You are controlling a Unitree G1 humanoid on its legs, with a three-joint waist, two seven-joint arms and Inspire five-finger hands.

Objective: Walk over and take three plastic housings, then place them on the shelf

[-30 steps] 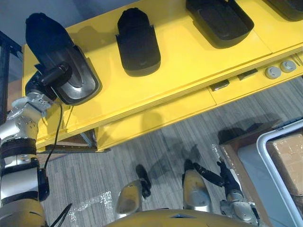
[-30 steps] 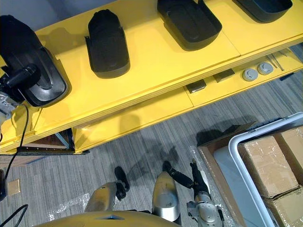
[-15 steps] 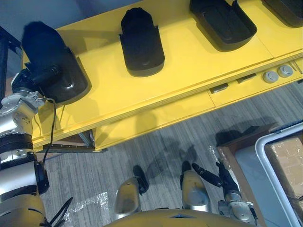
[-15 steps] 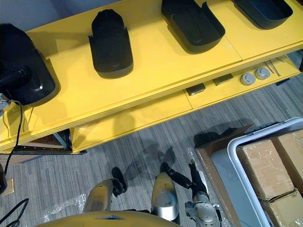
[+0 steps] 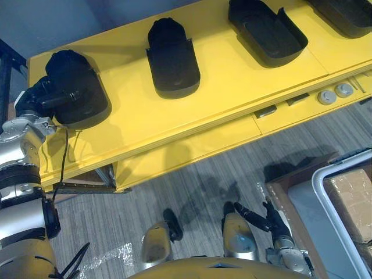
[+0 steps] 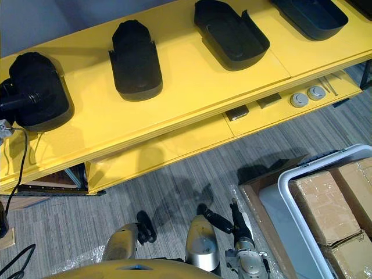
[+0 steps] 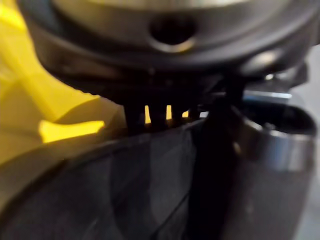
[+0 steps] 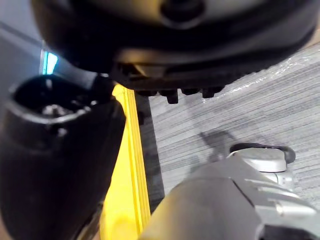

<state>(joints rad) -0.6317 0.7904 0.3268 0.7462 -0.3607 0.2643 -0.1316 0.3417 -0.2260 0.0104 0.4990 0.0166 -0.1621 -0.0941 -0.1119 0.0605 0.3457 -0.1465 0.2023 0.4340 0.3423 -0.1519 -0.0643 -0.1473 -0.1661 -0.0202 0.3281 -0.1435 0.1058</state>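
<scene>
Right hand (image 5: 273,218): low, close to the body above the grey floor (image 5: 192,168). Fingers straight and slightly spread, holding nothing. Judged idle, parked clear of the work. A white bin (image 5: 318,192) with cardboard boxes (image 5: 351,197) sits on the floor just past its fingertips.

Left hand (image 5: 43,97): raised to the end of the yellow bench (image 5: 226,87), letting go of the nearest housing (image 5: 81,90). In the wrist view the fingers (image 7: 134,116) hook over the housing's rim, pressed close together, with yellow bench showing between their tips. The thumb (image 7: 212,165) lies against the shell on the opposite side, but the rim is no longer pinched between them. A rim grip suits a smooth rounded shell that offers no other purchase.

The housing is out of the left hand's grip and appears to rest on the bench top. It is glossy black plastic, rounded at the far end, wider at the end nearest the fingers.

Beyond the fingertips, along the bench, lie a second housing (image 5: 172,58) and a third housing (image 5: 267,32), well apart and untouched. The job is judged to be in its early stage.
</scene>
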